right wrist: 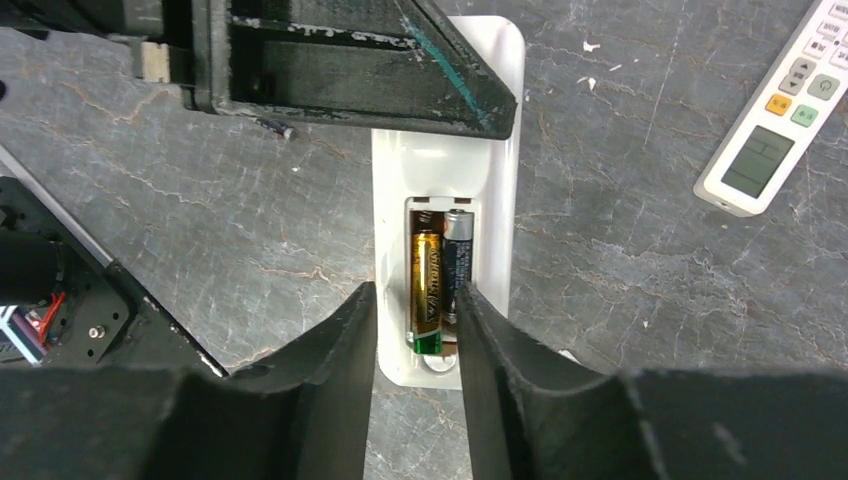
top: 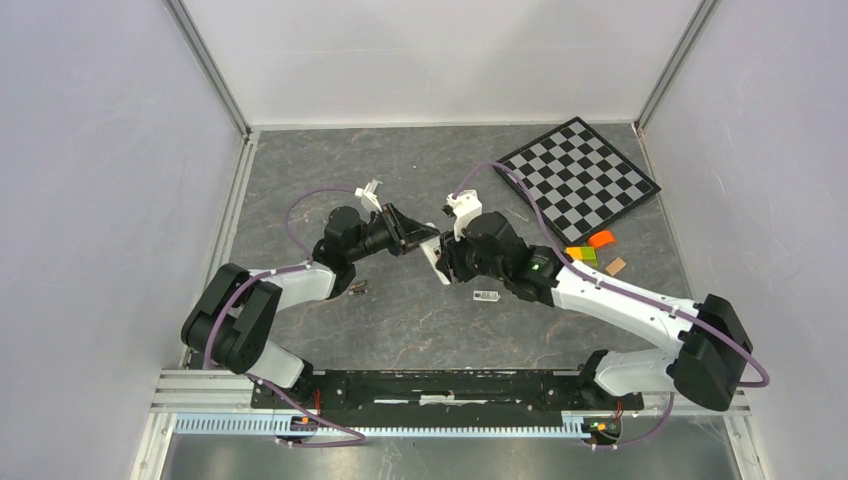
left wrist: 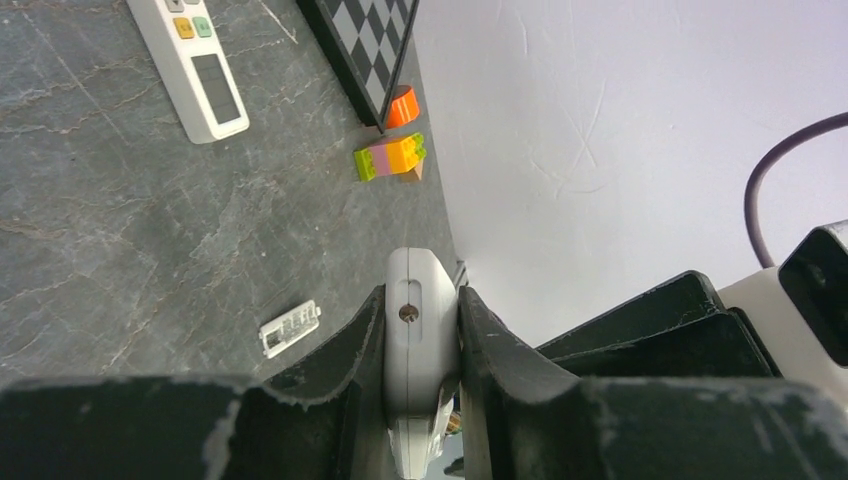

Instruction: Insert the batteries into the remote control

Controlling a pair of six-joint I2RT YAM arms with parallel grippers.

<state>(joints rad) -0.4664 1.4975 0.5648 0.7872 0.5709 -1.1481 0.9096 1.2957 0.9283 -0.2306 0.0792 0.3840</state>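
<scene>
A white remote (right wrist: 495, 200) is held above the table with its battery bay facing up and uncovered. A gold battery (right wrist: 423, 290) and a dark blue battery (right wrist: 458, 262) lie side by side in the bay. My left gripper (left wrist: 422, 312) is shut on the remote (left wrist: 420, 340), seen edge-on between its fingers. My right gripper (right wrist: 417, 300) hovers over the bay with its jaws a little apart. The gold battery shows in the gap, and the right finger covers the dark battery's near end. From above, both grippers meet at the remote (top: 437, 264).
The small white battery cover (top: 486, 296) lies on the table; it also shows in the left wrist view (left wrist: 290, 328). A second white remote (right wrist: 775, 150) lies nearby. A checkerboard (top: 578, 178), coloured blocks (top: 582, 255) and a small dark object (top: 357, 288) are on the table.
</scene>
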